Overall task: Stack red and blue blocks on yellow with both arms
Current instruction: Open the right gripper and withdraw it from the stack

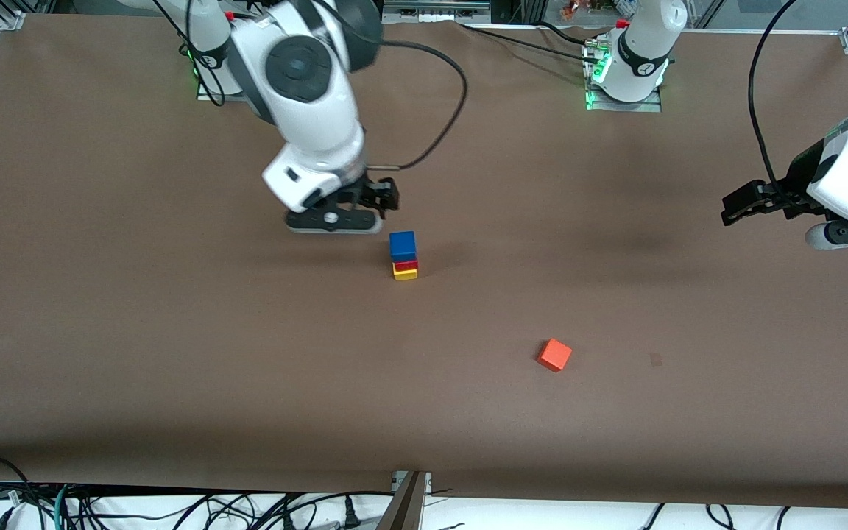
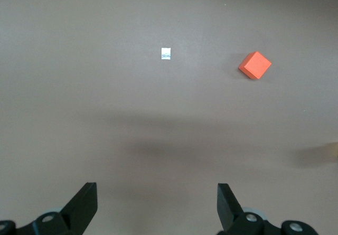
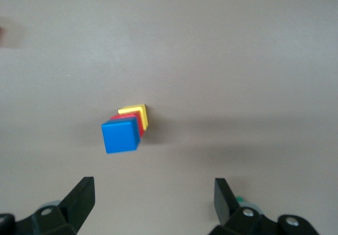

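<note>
A three-cube stack stands mid-table: the blue block (image 1: 403, 245) on the red block (image 1: 405, 264) on the yellow cube (image 1: 405, 274). In the right wrist view the blue block (image 3: 121, 136) tops the red block (image 3: 128, 119) and the yellow cube (image 3: 138, 112). My right gripper (image 1: 383, 197) is open and empty, raised over the table beside the stack, toward the robots' bases; it touches no cube. My left gripper (image 1: 744, 206) is open and empty, up over the left arm's end of the table, and that arm waits there. Its wrist view shows bare fingertips (image 2: 84, 198).
An orange cube (image 1: 555, 355) lies alone on the brown table, nearer the front camera than the stack and toward the left arm's end; it also shows in the left wrist view (image 2: 255, 65). A small pale mark (image 2: 166, 54) is on the table near it.
</note>
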Controlling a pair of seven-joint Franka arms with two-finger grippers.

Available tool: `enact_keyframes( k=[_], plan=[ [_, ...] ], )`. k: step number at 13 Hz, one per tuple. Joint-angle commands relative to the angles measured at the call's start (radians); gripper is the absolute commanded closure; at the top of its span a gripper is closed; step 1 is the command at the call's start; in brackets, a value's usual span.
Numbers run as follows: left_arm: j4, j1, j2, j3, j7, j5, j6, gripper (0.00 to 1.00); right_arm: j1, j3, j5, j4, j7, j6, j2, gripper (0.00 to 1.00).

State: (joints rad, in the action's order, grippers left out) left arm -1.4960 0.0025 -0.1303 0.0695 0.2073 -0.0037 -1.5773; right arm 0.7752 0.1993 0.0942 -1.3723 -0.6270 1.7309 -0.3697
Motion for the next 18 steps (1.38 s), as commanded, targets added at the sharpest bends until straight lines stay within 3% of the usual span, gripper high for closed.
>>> enact_keyframes(
  k=[1, 4, 8, 9, 12, 13, 16, 18],
  plan=[
    [0.031, -0.006, -0.017, -0.001, -0.022, 0.021, 0.006, 0.0, 0.001, 0.052, 0.027, -0.176, 0.074, -0.045, 0.174, 0.0],
    [0.031, -0.006, -0.019, -0.001, -0.02, 0.021, 0.006, 0.0, -0.069, 0.1, 0.025, -0.332, 0.335, -0.083, 0.342, 0.0],
    [0.034, -0.006, -0.026, -0.001, -0.019, 0.019, 0.006, 0.0, -0.278, 0.092, 0.016, -0.323, 0.574, -0.186, 0.38, 0.0],
    [0.034, -0.006, -0.028, -0.001, -0.019, 0.019, 0.006, 0.0, -0.337, 0.074, 0.007, -0.32, 0.592, -0.2, 0.38, 0.0],
    [0.034, -0.004, -0.029, -0.001, -0.019, 0.018, 0.006, 0.0, -0.551, -0.13, -0.059, -0.314, 0.601, -0.214, 0.385, 0.0],
    [0.036, -0.004, -0.029, -0.001, -0.019, 0.018, 0.006, 0.0, -0.588, -0.168, -0.076, -0.285, 0.601, -0.218, 0.38, 0.0],
    [0.036, -0.004, -0.031, -0.001, -0.019, 0.016, 0.006, 0.0, -0.611, -0.192, -0.077, -0.177, 0.609, -0.223, 0.313, 0.0],
    [0.036, -0.006, -0.031, -0.001, -0.019, 0.016, 0.006, 0.0, -0.611, -0.192, -0.079, -0.169, 0.607, -0.225, 0.31, 0.0]
  ],
)
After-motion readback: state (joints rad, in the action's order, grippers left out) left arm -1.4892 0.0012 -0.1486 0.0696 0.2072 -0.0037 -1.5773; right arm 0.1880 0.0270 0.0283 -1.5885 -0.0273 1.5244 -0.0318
